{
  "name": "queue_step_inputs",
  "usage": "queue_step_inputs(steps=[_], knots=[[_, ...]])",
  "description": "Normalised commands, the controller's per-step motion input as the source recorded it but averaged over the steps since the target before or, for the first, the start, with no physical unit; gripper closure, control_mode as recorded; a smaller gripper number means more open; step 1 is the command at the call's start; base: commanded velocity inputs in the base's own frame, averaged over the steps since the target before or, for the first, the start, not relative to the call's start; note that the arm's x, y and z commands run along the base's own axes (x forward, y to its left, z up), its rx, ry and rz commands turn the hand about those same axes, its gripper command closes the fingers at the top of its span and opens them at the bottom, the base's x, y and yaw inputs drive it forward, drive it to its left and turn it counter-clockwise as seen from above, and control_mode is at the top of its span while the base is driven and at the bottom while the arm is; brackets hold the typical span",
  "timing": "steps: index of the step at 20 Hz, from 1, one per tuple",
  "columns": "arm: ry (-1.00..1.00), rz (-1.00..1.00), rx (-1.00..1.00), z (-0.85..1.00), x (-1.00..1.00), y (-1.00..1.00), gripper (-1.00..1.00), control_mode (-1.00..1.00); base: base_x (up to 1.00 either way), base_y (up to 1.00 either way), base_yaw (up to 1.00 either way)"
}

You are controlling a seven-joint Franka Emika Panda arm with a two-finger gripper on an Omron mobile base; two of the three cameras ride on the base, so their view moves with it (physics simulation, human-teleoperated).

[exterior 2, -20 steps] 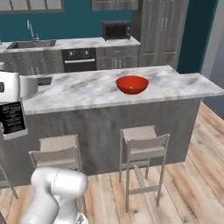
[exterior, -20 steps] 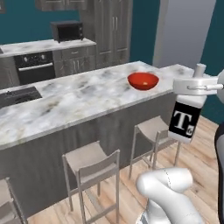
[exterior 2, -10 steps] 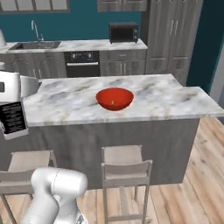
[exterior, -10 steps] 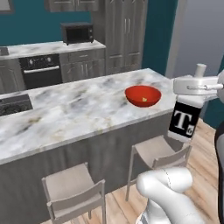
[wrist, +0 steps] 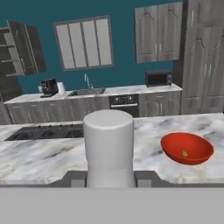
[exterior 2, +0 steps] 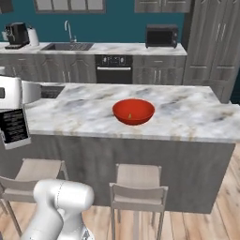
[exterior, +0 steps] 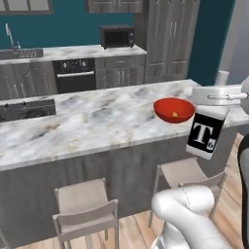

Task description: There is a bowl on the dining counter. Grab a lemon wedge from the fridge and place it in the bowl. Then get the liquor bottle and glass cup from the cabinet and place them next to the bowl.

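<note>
My gripper is shut on the liquor bottle, a pale bottle with a black label and a white "T", held in the air in front of the dining counter. In the right base view the bottle hangs at the far left under the gripper. The hand view looks over the bottle's pale top, between the fingertips. The red bowl stands on the counter right of centre, with a small yellow lemon wedge inside. The glass cup is out of view.
Pale stools stand along the counter's near side. A cooktop lies at the counter's left end. Behind are the oven, microwave, sink and an open wall cabinet.
The whole picture has shifted, so the base has driven; the counter and bowl now look closer. The bottle stays in my grip at the same place in both base views.
</note>
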Motion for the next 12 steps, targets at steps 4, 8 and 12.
queue_step_inputs(steps=[4,8,12], knots=[[0.0,0.1,0.0,0.0,0.46,-0.15,1.0,-1.0,0.4,-0.2,0.12],[0.0,0.1,0.0,0.0,1.0,-0.15,1.0,-1.0,0.0,0.0,0.0],[0.0,0.01,0.0,-0.05,1.0,0.0,1.0,-1.0,0.0,0.0,0.0]])
